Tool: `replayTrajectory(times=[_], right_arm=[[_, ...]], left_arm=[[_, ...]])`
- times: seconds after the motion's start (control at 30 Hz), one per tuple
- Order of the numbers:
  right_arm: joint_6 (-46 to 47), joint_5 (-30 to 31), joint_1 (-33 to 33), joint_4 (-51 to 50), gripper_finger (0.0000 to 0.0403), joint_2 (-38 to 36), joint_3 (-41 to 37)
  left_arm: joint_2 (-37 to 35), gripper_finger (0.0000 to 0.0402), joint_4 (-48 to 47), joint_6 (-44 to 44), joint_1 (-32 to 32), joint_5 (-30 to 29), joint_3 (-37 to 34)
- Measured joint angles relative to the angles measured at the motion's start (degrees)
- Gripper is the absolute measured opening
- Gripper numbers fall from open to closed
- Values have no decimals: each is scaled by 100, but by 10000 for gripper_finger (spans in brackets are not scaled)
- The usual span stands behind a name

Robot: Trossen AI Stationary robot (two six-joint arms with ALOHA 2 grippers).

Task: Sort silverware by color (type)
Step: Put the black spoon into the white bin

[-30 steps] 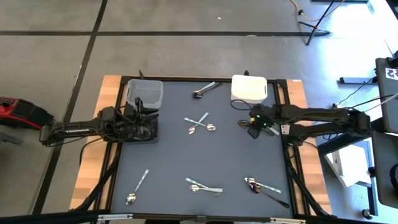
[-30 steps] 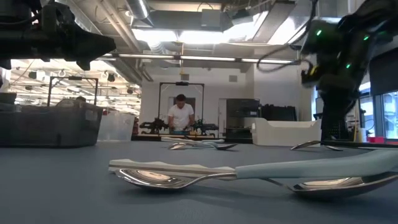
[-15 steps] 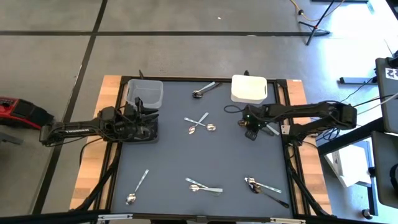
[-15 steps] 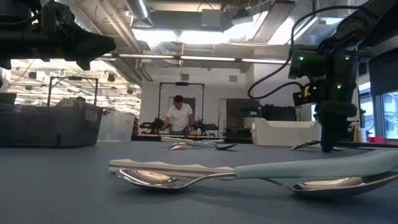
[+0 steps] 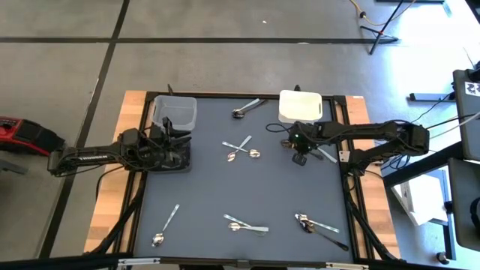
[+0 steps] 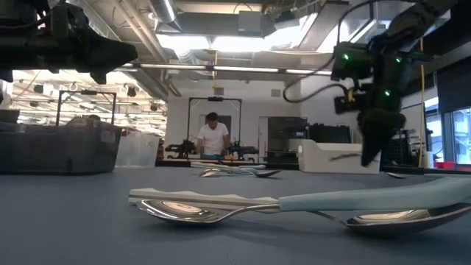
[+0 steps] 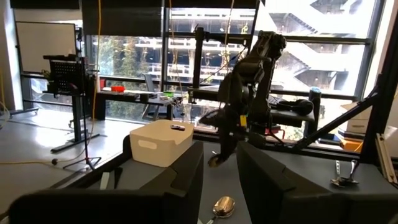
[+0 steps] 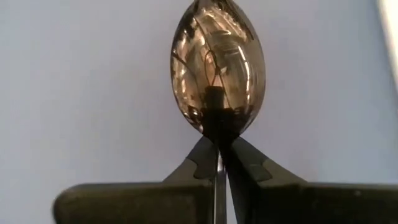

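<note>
We see a dark blue-grey counter (image 5: 210, 195) from above, with two dark robot arms reaching in from its sides. Our right end effector (image 5: 299, 149) hangs above the counter, its two fingers pressed together on the neck of a dark, glossy oval-bowled metal spoon (image 8: 217, 67), which is lifted clear of the surface. In the right wrist view the spoon's bowl sticks out straight ahead of the closed fingertips. Just behind this end effector sits a white rectangular plastic bin (image 5: 301, 106). Beside it, toward the counter's centre, lie two crossed shiny silver spoons (image 5: 241, 149).

Our left end effector (image 5: 182, 151) waits at the opposite side of the counter; its fingers are slightly apart. A clear grey plastic bin (image 5: 173, 112) stands just beyond it.

More silver spoons are scattered well away from both end effectors: a silver-and-dark pair near the far edge (image 5: 247, 109), one at the near left (image 5: 166, 226), a pair at the near centre (image 5: 245, 224), and a silver-and-dark pair at the near right (image 5: 319, 228).
</note>
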Motion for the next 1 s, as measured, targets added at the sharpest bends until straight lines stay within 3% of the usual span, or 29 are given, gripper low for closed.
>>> replayTrajectory(times=[0.1, 0.33, 0.5, 0.77, 1.0], right_arm=[[-277, 48, -4, -85, 6, -2, 383], [-1039, 877, -100, -114, 10, -2, 1182], [-1638, 1174, -632, 41, 3, -11, 1464], [-2224, 1165, -1858, 762, 3, -9, 1466], [-2330, 546, -2591, 1477, 5, 131, 1355]], left_arm=[[0, 92, 0, 2, 0, 0, 0], [0, 92, -2, 1, 1, -50, 0], [0, 92, -15, -107, 0, -68, 0], [0, 92, -20, 52, 1, -136, 1], [0, 92, -20, 48, 0, -189, 2]])
